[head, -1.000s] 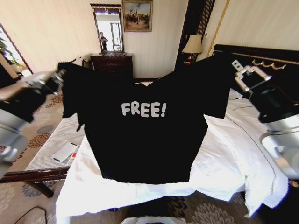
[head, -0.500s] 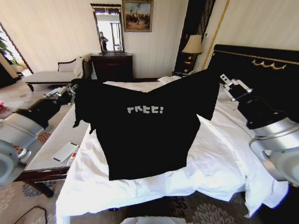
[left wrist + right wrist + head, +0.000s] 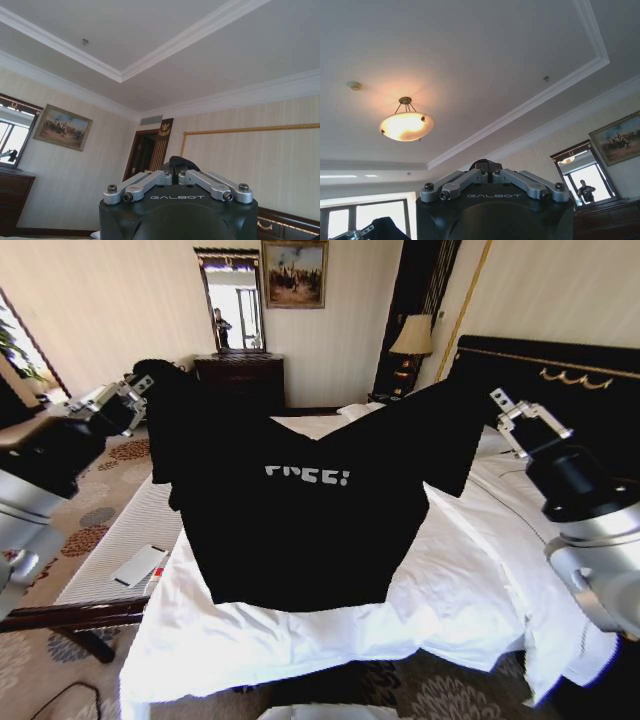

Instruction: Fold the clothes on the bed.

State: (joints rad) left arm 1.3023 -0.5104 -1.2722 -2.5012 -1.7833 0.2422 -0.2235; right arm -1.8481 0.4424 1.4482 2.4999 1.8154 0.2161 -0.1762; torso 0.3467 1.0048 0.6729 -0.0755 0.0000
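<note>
Head view: the black short-sleeved cotton T-shirt with white "FREE!" lettering (image 3: 300, 510) hangs in the air between the two arms, spread wide above the large white-sheeted bed with its dark headboard (image 3: 470, 590). The left end effector (image 3: 128, 398) is clamped on one shoulder of the shirt, and the right end effector (image 3: 505, 408) pinches the other shoulder near the headboard. In the left wrist view, a fold of black cloth sits squeezed between the closed linkages of the left end effector (image 3: 178, 167); the right wrist view shows the same at the right end effector (image 3: 487, 166).

Compared with half a second ago, both arms have come back up and apart after a dip toward the bed. The shirt is raised again; its hem is a little farther in from the front edge of the sheets than before, and the lettering remains creased across its top.

This looks like a shake or flattening swing, meant to straighten the garment before it is laid down. The folding itself has not yet begun; the shirt first needs to land flat.
</note>
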